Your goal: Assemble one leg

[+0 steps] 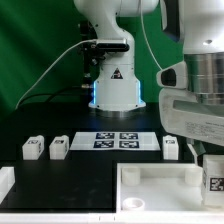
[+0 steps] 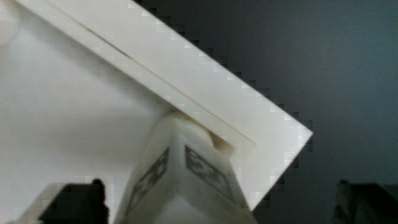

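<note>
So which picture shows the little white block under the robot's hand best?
The wrist view. There the leg looks big in the middle, its tag showing, between the two dark fingers and by the tray corner. The exterior view shows the leg only small, at that view's right edge, below the arm.

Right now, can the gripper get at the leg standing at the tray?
Probably yes: the leg stands at the tray between the gripper's open fingers, and nothing visible blocks them.
</note>
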`<state>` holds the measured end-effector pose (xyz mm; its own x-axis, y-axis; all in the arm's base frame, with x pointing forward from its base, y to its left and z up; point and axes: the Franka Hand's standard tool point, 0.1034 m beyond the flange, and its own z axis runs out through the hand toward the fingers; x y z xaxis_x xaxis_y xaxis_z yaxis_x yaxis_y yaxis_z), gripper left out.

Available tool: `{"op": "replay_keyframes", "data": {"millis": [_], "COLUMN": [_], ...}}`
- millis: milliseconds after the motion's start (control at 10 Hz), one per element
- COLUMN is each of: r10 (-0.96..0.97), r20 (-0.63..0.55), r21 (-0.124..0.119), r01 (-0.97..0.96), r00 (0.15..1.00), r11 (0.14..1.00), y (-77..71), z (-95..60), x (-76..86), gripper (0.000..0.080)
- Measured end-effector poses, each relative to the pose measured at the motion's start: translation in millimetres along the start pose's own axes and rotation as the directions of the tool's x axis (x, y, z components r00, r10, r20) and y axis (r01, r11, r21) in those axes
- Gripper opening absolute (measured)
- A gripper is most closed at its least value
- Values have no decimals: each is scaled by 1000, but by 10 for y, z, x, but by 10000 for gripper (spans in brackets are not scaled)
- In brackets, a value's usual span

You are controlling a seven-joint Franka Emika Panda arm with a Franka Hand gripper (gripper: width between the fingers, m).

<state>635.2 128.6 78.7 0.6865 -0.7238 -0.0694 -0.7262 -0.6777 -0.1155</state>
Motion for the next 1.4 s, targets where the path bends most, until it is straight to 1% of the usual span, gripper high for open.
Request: {"op": "replay_keyframes", "data": {"millis": [200, 300, 400, 500, 600, 700, 800, 1000, 1100, 1200, 1300, 1400], "r10": [-228, -397, -511, -487, -447, -449, -422, -218, -66, 111, 259, 409], "r20": [0, -7, -12, -12, -13, -13, -14, -20, -11, -1, 3, 6], "r21": [-3, -17, -29, -26, -26, -26, -26, -23, -3, 11, 20, 33], "r01": [228, 397, 510, 487, 447, 448, 421, 217, 66, -111, -259, -409], "r00": [974, 918, 860, 873, 894, 894, 907, 976, 998, 994, 966, 912], "r11": [974, 918, 860, 873, 894, 894, 907, 976, 998, 994, 966, 912], "y": [7, 11, 6, 7, 6, 6, 13, 26, 47, 70, 84, 104], "z": [-4, -28, -37, -33, -33, -33, -35, -36, -33, -28, -25, -23], "x": [11, 55, 68, 64, 63, 63, 73, 92, 117, 142, 157, 162], "gripper": [647, 649, 649, 591, 453, 318, 318, 308, 308, 308, 308, 308]}}
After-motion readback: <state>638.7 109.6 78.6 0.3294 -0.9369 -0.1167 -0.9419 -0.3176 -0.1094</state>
